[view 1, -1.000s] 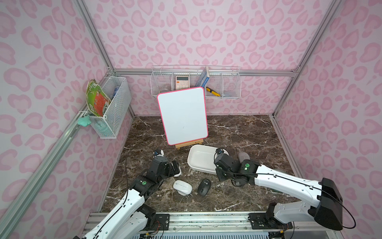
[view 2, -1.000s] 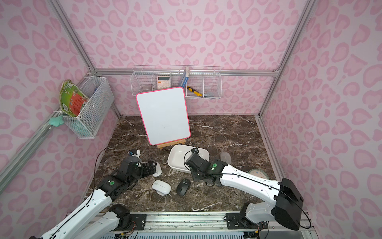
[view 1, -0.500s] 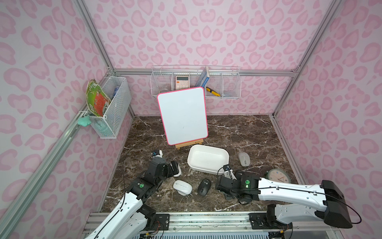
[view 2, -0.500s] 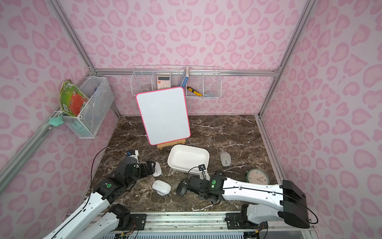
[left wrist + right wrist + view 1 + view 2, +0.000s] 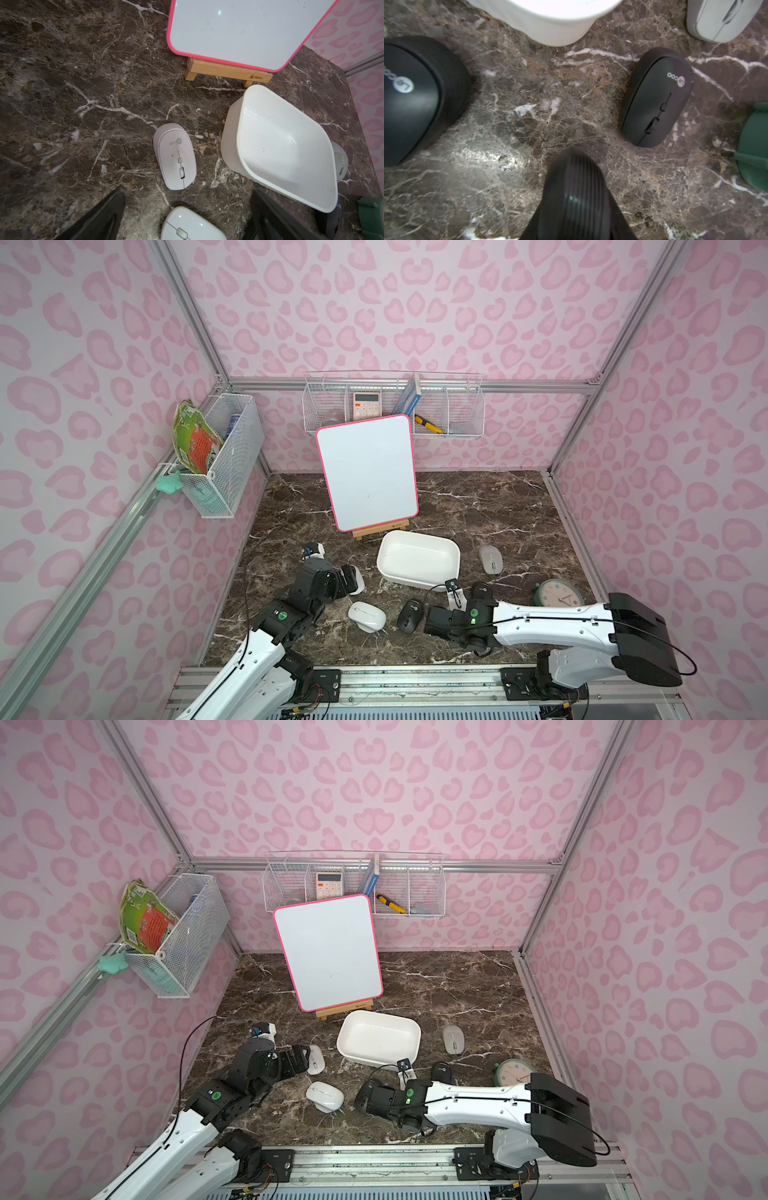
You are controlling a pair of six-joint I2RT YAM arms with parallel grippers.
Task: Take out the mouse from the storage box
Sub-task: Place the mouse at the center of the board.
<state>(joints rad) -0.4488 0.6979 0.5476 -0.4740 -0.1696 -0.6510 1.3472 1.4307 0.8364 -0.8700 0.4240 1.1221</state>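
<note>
Both top views first. Got the box (image 5: 419,580) (image 5: 376,1060) sat just in front of the whiteboard (image 5: 368,472), showing a bare white floor, with all the mice out on the table (image 5: 478,506) around it. Counting five: white mouse (image 5: 316,1060) left of the box, second white mouse (image 5: 367,616) and black mouse (image 5: 410,615) on the box's near side, grey mouse (image 5: 490,559) just right of the box, second black mouse (image 5: 480,592) off its near right corner, half tucked under the right arm (image 5: 552,616). Also spotting a clock (image 5: 559,593) further right of the box. Can see the left claw (image 5: 301,1058) right next to the white mouse and the right claw (image 5: 434,620) low, just beside the black mouse.

Left wrist next. Shows the left claw (image 5: 188,193) spread wide, pinching nothing. Has the white mouse (image 5: 175,155) flat on the table ahead of the fingers (image 5: 99,218), near the box (image 5: 230,149) wall but not touching. Catches the second white mouse (image 5: 187,226) between the fingers too, ungripped.

Right wrist last. Shows the right claw (image 5: 575,187) pressed together on nothing, over bare table on the near side of the box (image 5: 550,25). Puts it between the black mouse (image 5: 415,97) and the second black mouse (image 5: 658,97), touching neither.
</note>
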